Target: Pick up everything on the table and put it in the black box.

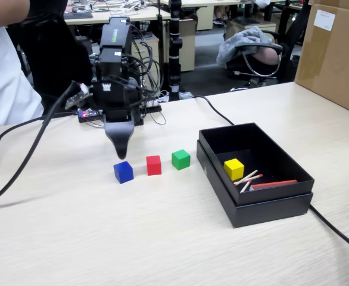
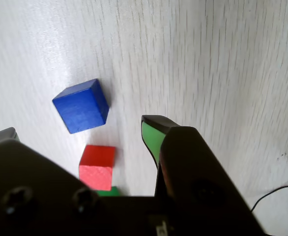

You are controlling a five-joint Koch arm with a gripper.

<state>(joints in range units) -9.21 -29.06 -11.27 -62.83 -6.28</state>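
A small black robot arm stands at the back of a pale wooden table [image 1: 162,238], bent over so that its gripper [image 1: 121,150] points straight down. In the fixed view the gripper narrows to a single dark tip hanging just above and behind a blue cube [image 1: 123,171], without touching it. The wrist view shows only one jaw clearly, black with a green inner face, and the gripper's jaws there stand to either side of the blue cube [image 2: 81,105]. The second jaw can just be made out at the left edge of the wrist view, so the gripper is open. Nothing can be seen held in it.

Three cubes sit in a row on the table in the fixed view, apart from one another: the blue cube on the left, a red cube [image 1: 153,165] in the middle, and a green cube [image 1: 181,159] on the right. In the wrist view the red cube [image 2: 97,167] lies below the blue one, and only a sliver of the green cube [image 2: 108,191] shows beneath it.

To the right of the row sits the black box [image 1: 222,185], open at the top. Inside it rests a yellow cube [image 1: 234,169], beside thin pale sticks [image 1: 246,180] and a red strip [image 1: 273,185].
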